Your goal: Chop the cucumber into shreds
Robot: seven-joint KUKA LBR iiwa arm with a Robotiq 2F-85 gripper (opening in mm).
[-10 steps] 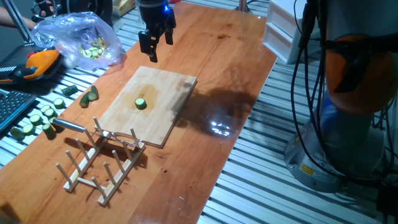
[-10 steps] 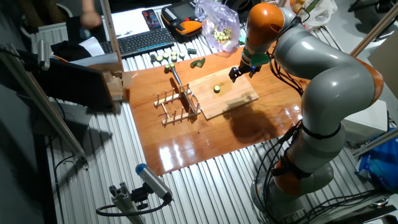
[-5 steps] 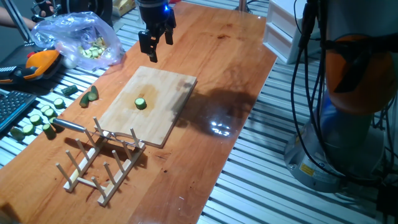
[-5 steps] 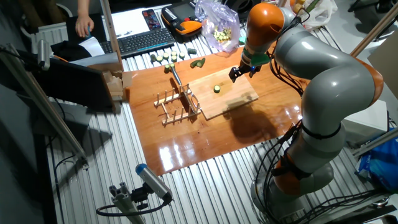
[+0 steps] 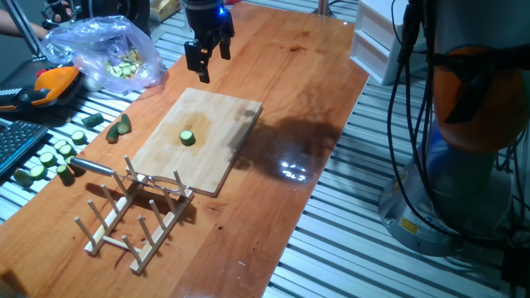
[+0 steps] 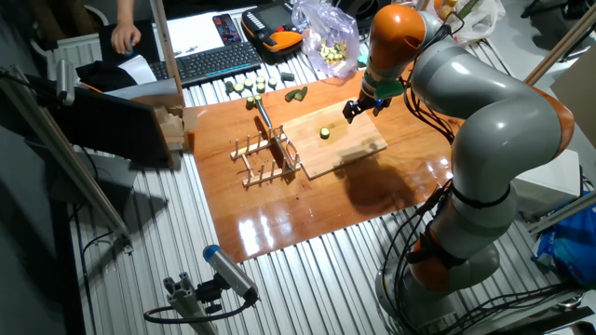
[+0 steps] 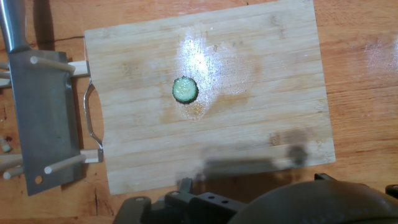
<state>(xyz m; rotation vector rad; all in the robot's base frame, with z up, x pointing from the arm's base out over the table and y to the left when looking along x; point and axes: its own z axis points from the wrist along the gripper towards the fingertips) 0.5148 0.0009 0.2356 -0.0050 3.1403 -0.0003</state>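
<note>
Cucumber (image 7: 185,89): 1 slice on 1 cutting board (image 7: 261,68); tool (image 5: 205,60) above, fingers apart, empty.

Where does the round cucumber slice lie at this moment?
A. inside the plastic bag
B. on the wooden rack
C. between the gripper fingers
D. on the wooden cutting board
D: the cucumber slice lies flat near the middle of the cutting board, nothing touching it, and the gripper hangs apart, above the board's far edge.

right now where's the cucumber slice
The cucumber slice lies alone near the middle of the cutting board; in the hand view the cleaver on the wooden rack is to its left.
</note>
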